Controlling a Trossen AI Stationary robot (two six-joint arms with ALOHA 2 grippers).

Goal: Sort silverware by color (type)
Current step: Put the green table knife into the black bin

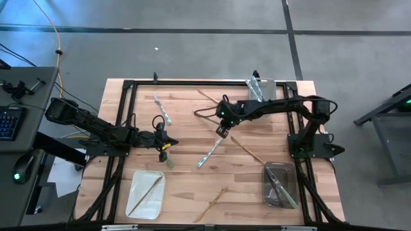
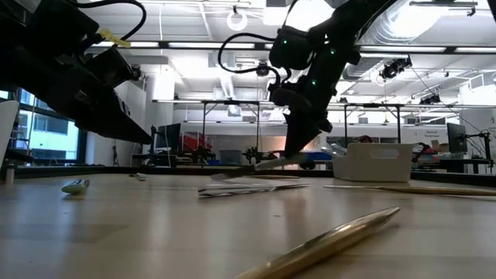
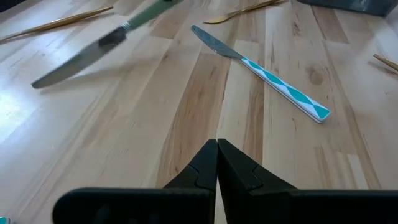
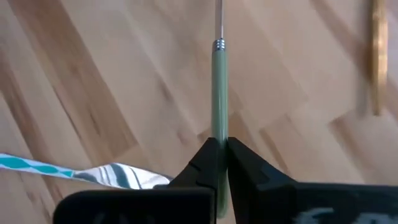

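right gripper (image 4: 219, 155): we see its fingers clamped on a green-handled piece (image 4: 219, 93), mid-table, above the wood.
left gripper (image 3: 217, 163): fingers together, empty, near a blue-patterned knife (image 3: 261, 73).
silverware: scattered over the table (image 1: 186, 167); some in trays (image 1: 146, 194).
writing: we read none.
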